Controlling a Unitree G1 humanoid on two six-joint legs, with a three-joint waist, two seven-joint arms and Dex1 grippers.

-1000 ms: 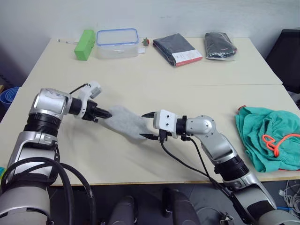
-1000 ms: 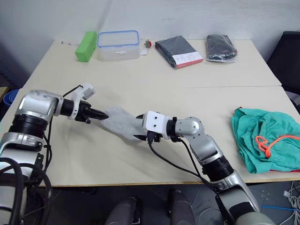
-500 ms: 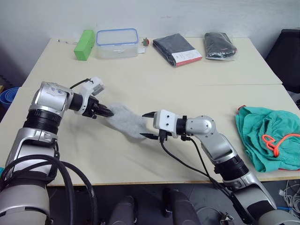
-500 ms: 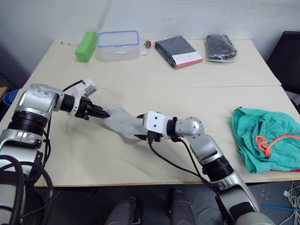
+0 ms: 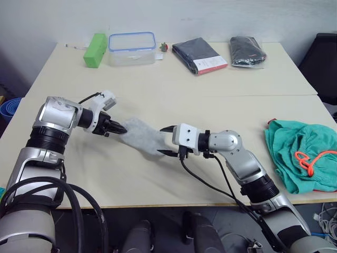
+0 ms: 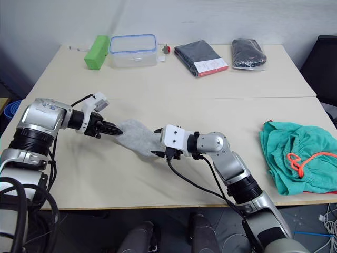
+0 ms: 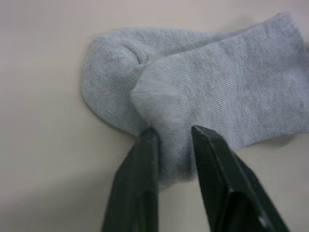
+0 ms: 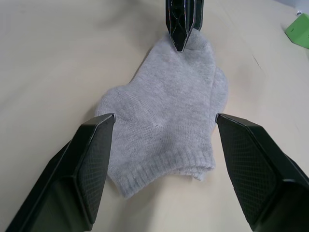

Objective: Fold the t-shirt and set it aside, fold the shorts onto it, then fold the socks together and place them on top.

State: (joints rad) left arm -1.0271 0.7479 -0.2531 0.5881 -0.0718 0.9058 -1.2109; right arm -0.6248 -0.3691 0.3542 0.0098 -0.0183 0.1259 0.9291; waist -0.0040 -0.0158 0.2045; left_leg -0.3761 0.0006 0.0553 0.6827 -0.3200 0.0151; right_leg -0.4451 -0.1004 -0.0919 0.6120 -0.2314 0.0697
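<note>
Left gripper (image 7: 171,140) is closing on the toe end of the socks (image 5: 141,135), which lie stacked flat mid-table (image 5: 174,95), one on the other. Right gripper (image 5: 167,141) sits at the cuff end, jaws wide apart, straddling the cuff without touching it. Shorts (image 5: 303,155) are bunched at the table's right edge, well apart (a sliver of red under them, probably the t-shirt).

Risks: the left pinch looks shallow, so the lower sock may stay behind when the toe is lifted over. The open right gripper isn't pinning the cuff, so the pair could slide instead of folding.
</note>
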